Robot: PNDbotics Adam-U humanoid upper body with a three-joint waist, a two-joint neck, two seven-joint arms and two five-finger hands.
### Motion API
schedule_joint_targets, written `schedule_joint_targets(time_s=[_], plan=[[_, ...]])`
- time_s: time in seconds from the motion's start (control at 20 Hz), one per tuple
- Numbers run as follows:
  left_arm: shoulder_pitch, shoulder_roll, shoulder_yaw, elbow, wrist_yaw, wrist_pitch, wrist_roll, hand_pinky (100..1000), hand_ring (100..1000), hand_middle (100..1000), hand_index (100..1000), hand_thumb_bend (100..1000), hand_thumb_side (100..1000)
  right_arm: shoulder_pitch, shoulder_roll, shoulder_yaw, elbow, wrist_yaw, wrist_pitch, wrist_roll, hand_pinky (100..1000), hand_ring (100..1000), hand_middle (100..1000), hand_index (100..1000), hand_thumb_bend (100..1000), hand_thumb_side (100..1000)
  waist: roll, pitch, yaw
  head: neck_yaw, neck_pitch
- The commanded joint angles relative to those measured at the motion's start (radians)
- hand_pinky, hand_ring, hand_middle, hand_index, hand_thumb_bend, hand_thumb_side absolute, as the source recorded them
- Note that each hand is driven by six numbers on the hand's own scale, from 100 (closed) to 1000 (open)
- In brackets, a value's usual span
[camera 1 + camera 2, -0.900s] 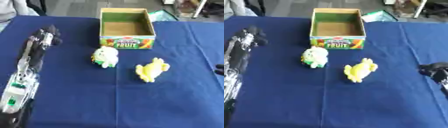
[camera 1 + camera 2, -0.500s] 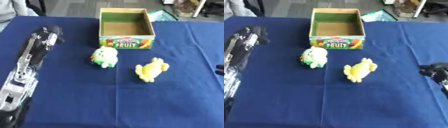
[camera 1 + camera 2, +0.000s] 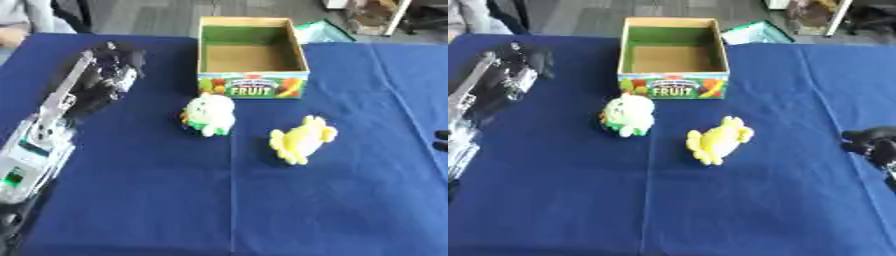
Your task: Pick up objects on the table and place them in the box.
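since the earlier frames the left hand (image 3: 112,70) has moved forward and inward over the blue table (image 3: 262,210), so it is now closer to the box (image 3: 252,60) and to the white toy (image 3: 208,114). the toys and the box lie in the same places as before.

the left hand hangs at the end of the long black and silver arm, on the left side of the table. the white toy, which has some green and orange on it, lies to the right of this hand and a little nearer to the robot, apart from it and not touched. i cannot tell whether the fingers of the left hand are curled or straight; it holds nothing i can see.

the yellow toy (image 3: 717,140) lies to the right of the white toy, both in front of the box. the box stands open at the far middle of the table, with the word "fruit" on its front wall.

the right hand (image 3: 874,144) shows only at the right edge, well apart from the yellow toy; its finger state i cannot tell.
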Motion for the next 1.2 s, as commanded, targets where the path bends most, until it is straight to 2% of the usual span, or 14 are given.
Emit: schedule_joint_targets(time_s=[0.05, 0.25, 0.45, 0.75, 1.0, 1.2], plan=[[-0.05, 0.085, -0.041, 0.024, -0.02, -0.009, -0.04, 664, 582, 590, 712, 121, 451, -0.007, -0.02, -0.001, -0.019, 0.008, -0.001, 0.005, 825, 815, 587, 698, 100, 314, 0.004, -0.017, -0.004, 0.002, 0.004], [-0.119, 0.126, -0.095, 0.084, -0.077, -0.025, -0.104, 672, 591, 600, 726, 141, 385, -0.006, -0.019, 0.001, -0.018, 0.009, 0.001, 0.008, 825, 815, 587, 698, 100, 315, 0.004, -0.018, -0.008, 0.0, 0.002], [-0.181, 0.137, -0.142, 0.147, -0.153, -0.051, -0.191, 685, 617, 622, 743, 204, 332, -0.005, -0.02, 0.002, -0.017, 0.009, 0.001, 0.01, 825, 814, 587, 698, 100, 315, 0.006, -0.02, -0.012, -0.001, -0.002], [-0.264, 0.099, -0.208, 0.257, -0.285, -0.092, -0.27, 698, 640, 649, 753, 273, 229, -0.005, -0.017, 0.006, -0.017, 0.01, 0.004, 0.014, 825, 813, 583, 696, 100, 315, 0.005, -0.022, -0.016, -0.005, -0.007], [-0.317, 0.041, -0.236, 0.386, -0.411, -0.142, -0.309, 702, 649, 658, 756, 389, 223, -0.004, -0.015, 0.006, -0.016, 0.01, 0.005, 0.015, 825, 813, 581, 696, 100, 315, 0.005, -0.024, -0.018, -0.01, -0.012], [-0.348, -0.002, -0.252, 0.476, -0.491, -0.187, -0.315, 705, 660, 671, 763, 466, 184, -0.004, -0.014, 0.006, -0.017, 0.009, 0.006, 0.016, 825, 813, 579, 696, 100, 315, 0.004, -0.024, -0.021, -0.011, -0.016]])
